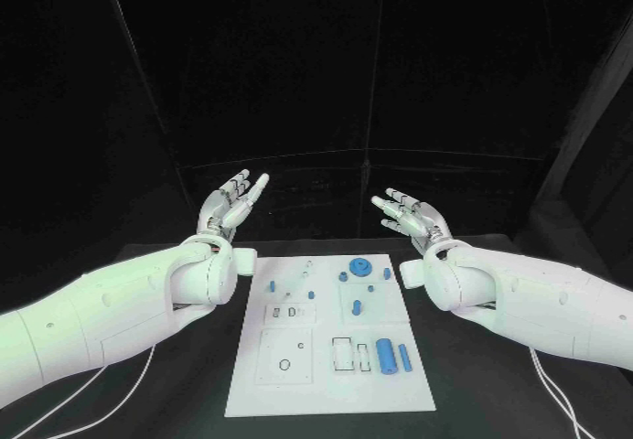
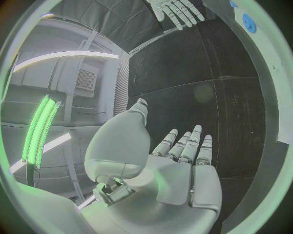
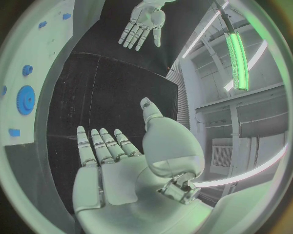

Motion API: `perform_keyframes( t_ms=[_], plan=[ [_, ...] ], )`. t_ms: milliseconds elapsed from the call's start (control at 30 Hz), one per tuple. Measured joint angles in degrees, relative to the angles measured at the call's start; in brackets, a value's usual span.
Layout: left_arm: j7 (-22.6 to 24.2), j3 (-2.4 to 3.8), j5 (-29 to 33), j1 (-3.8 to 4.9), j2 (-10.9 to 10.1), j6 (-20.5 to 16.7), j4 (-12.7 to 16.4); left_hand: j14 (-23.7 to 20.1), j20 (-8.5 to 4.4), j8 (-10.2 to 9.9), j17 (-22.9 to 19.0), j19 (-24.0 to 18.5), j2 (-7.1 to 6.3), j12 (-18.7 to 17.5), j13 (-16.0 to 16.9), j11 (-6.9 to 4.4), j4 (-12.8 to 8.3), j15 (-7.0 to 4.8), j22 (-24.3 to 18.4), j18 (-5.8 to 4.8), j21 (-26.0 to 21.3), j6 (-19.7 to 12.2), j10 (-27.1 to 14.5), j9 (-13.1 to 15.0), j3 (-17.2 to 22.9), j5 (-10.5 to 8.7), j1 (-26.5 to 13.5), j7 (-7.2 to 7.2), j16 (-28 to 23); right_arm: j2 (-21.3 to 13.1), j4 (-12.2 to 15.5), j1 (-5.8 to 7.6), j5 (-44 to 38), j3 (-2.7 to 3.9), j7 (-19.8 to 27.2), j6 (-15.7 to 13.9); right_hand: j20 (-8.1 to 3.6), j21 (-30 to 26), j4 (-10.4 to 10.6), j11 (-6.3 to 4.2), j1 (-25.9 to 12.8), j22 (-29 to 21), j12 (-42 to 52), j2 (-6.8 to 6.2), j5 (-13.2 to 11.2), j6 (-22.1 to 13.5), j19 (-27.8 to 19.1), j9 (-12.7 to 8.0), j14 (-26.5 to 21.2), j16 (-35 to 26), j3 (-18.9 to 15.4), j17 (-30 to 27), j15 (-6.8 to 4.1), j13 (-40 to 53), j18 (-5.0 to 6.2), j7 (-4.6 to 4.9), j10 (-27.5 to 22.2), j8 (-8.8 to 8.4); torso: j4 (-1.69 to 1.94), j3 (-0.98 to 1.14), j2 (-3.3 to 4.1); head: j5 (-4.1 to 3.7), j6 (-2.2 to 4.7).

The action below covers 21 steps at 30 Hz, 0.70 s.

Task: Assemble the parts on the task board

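Note:
The white task board [image 1: 330,384] lies flat in the middle of the black table. On it rest small blue parts: a round gear-like disc [image 1: 360,268], a long cylinder [image 1: 387,355] near the front right, and several little pegs [image 1: 273,286]. My left hand [image 1: 232,203] is raised above the table beyond the board's far left corner, fingers spread, holding nothing. My right hand [image 1: 411,216] is raised beyond the far right corner, also spread and empty. In the left wrist view my left hand [image 2: 183,156] is seen against the dark curtain with the right hand [image 2: 174,10] opposite. The right wrist view shows the right hand [image 3: 107,156] and the blue disc [image 3: 26,99].
Bare black table [image 1: 501,366] surrounds the board on both sides. White cables [image 1: 92,384] run along the table under my left arm, and others [image 1: 561,393] under the right. A dark curtain backs the scene.

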Motion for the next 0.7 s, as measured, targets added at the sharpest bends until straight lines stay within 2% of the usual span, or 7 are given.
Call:
perform_keyframes(
  t_ms=[167,267,367,433,500,567,700],
  plan=[
    [0.5,-0.04,0.0,0.01,0.0,1.6,-0.1,2.2,0.07,0.1,0.4,0.1,0.01,0.2,0.2,0.95,0.0,0.5,0.1,0.0,0.3,1.0,0.9,0.1,0.0,0.04,0.2,0.11,0.6,0.6,-2.2,0.69,-2.5,-0.28,-1.8,5.2,0.01,1.2,-2.5,0.68,4.1,0.6,0.8,-0.12,0.0,3.8,3.8,0.4,5.6,1.1,0.5,0.5,0.58,0.4,1.09,0.18,4.8,0.8,0.01,0.0,0.0,-0.01,0.0],
    [0.6,-0.04,0.0,0.01,0.0,2.2,-0.1,7.1,0.4,0.6,1.1,1.9,0.28,0.9,0.5,2.08,-0.3,1.25,0.6,0.0,1.3,3.7,4.5,0.4,0.3,0.04,1.2,0.29,2.0,0.7,-2.8,0.87,-3.6,-0.34,-2.6,7.3,0.04,3.4,-5.0,0.74,7.6,1.6,2.4,-0.19,-0.4,10.5,10.0,1.0,14.2,3.0,1.0,1.1,0.3,1.0,2.7,0.63,13.1,2.04,0.01,0.0,0.01,-0.01,0.0],
    [0.7,-0.04,0.0,0.01,-1.1,3.3,0.2,14.8,0.44,1.3,2.3,6.2,0.61,2.5,1.3,2.74,-0.7,1.58,1.6,0.0,3.1,7.3,12.3,0.8,0.6,0.04,2.4,0.51,4.4,0.1,-2.7,1.07,-9.1,-0.36,-3.0,7.6,-0.1,5.8,-7.3,0.04,10.3,2.6,4.1,-0.1,-0.6,18.5,15.7,1.7,22.3,5.0,1.8,1.6,-0.69,1.4,4.17,1.34,20.8,3.64,0.01,-0.04,0.1,-0.23,-0.26],
    [0.7,-0.04,0.0,0.01,-1.7,3.9,0.3,20.5,0.39,2.3,3.0,13.5,0.93,4.3,1.9,2.18,-1.8,0.74,3.2,-0.01,6.2,11.9,19.9,1.2,0.5,0.04,3.5,0.8,6.4,-0.1,-3.1,1.6,-13.7,-0.36,-3.2,7.6,-0.53,7.6,-8.9,-0.71,11.9,3.3,5.1,0.1,-0.8,23.8,19.7,2.0,27.8,6.2,2.4,1.8,-1.66,1.5,4.83,2.1,25.9,4.53,0.01,-0.05,0.22,-0.32,-0.27],
    [0.7,-0.04,0.0,0.02,-2.0,4.5,0.7,25.3,0.34,3.8,3.6,24.8,1.12,6.9,2.6,1.28,-3.1,-0.48,5.7,1.32,11.2,18.9,29.6,1.8,0.2,0.04,4.9,1.31,8.2,-0.1,-3.4,2.14,-17.4,-0.31,-3.5,7.6,-1.12,9.1,-10.0,-1.39,12.8,3.8,5.6,0.33,-0.9,27.8,22.8,2.1,32.2,7.1,3.0,1.9,-2.6,1.5,5.39,2.73,29.9,5.17,0.01,-0.05,0.4,-0.36,-0.22],
    [0.7,-0.04,0.0,0.05,-2.3,5.2,1.3,30.2,0.16,5.3,4.1,31.9,1.4,8.4,2.7,0.34,-4.7,-1.95,7.0,2.69,14.6,25.7,35.1,2.3,0.1,0.04,6.4,2.21,9.9,-0.1,-3.6,2.62,-21.5,-0.27,-3.9,7.7,-1.9,10.6,-10.9,-2.14,13.7,4.3,5.9,0.3,-1.2,31.3,25.8,2.2,36.5,7.8,3.9,2.1,-3.61,1.5,5.73,3.36,33.6,5.49,0.01,-0.04,0.58,-0.42,-0.13],
    [0.6,-0.05,-0.3,0.13,-3.5,6.6,2.9,40.6,-1.77,7.7,5.9,41.1,1.91,10.8,2.9,-2.17,-7.9,-5.04,8.2,3.5,18.4,36.1,43.8,2.9,0.3,0.04,9.2,4.39,13.2,0.0,-3.9,3.65,-29.7,-0.29,-5.3,8.1,-3.67,13.6,-12.2,-3.59,14.7,5.5,6.2,0.12,-1.2,36.7,30.9,2.2,43.7,9.1,5.2,2.5,-5.56,1.5,6.39,3.73,39.7,5.99,0.14,-0.03,1.16,-0.68,0.17]
  ],
)
